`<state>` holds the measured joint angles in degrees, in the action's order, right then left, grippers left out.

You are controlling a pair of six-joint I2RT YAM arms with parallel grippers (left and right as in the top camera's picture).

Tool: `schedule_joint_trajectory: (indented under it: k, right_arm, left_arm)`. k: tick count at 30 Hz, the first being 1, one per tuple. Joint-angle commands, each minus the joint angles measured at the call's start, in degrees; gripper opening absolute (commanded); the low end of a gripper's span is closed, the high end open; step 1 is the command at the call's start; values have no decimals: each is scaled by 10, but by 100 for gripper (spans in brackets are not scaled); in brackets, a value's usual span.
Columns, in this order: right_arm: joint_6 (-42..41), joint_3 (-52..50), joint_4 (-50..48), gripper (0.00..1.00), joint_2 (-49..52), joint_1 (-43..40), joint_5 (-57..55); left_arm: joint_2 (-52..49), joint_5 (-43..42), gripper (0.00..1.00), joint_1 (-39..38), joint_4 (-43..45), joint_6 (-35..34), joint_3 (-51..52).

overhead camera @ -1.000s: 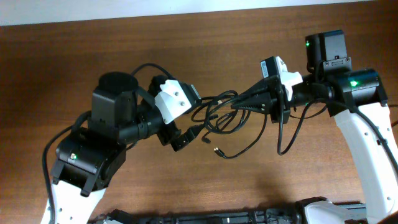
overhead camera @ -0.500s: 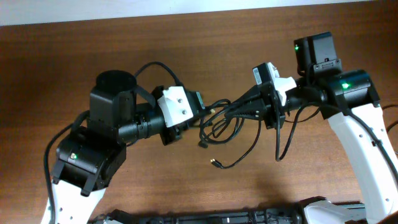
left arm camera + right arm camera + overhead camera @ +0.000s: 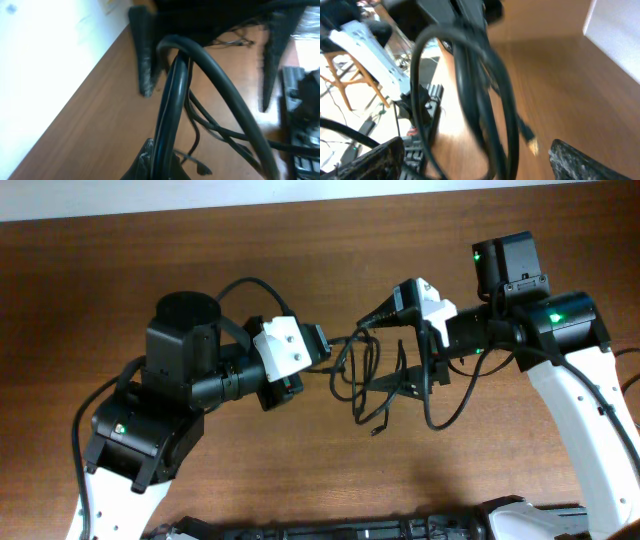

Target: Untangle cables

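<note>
The cables (image 3: 365, 375) are a knot of thin black cords hanging between my two grippers, above the brown table (image 3: 250, 260). My left gripper (image 3: 318, 365) is shut on a pair of cords at the bundle's left end; in the left wrist view those cables (image 3: 172, 95) run up from the pinched fingertips (image 3: 150, 157). My right gripper (image 3: 385, 350) stands wide open around the bundle. In the right wrist view the cables (image 3: 480, 100) loop between its spread fingers (image 3: 582, 160) without being pinched. A loose plug (image 3: 375, 430) dangles low.
The right arm's own black wire (image 3: 445, 400) sags below its wrist. A keyboard-like black unit (image 3: 350, 530) lies along the table's front edge. A white wall borders the table's far side (image 3: 320, 195).
My right gripper has opened and released the cables. My left gripper has closed on the bundle's left end. The dangling plug has swung right, under the bundle.
</note>
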<state>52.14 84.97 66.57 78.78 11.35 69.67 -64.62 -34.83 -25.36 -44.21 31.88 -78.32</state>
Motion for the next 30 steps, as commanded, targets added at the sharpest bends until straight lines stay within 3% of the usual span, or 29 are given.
schedule_joint_trajectory:
  k: [1,6,11,16,20,25,30]
  right_arm:
    - [-64,1,0,98,-5,2,-99]
    - [-153,1,0,99,-5,2,-225]
    - [-238,1,2,99,-5,2,-299]
    - [-238,1,17,99,-5,2,-299]
    - [-240,1,36,99,-5,2,-299]
    - [-283,1,42,99,-5,2,-335]
    - [-287,1,41,99,-5,2,-333]
  left_arm:
    - [-1,93,0,3,12,-81,-9]
    - [-1,186,0,3,24,-173,-9]
    - [-2,203,0,3,36,-237,-9]
    - [-5,214,0,3,37,-244,-9]
    - [-7,310,0,3,34,-314,-9]
    - [-7,363,0,3,34,-364,-9]
    - [-7,361,0,3,33,-364,-9]
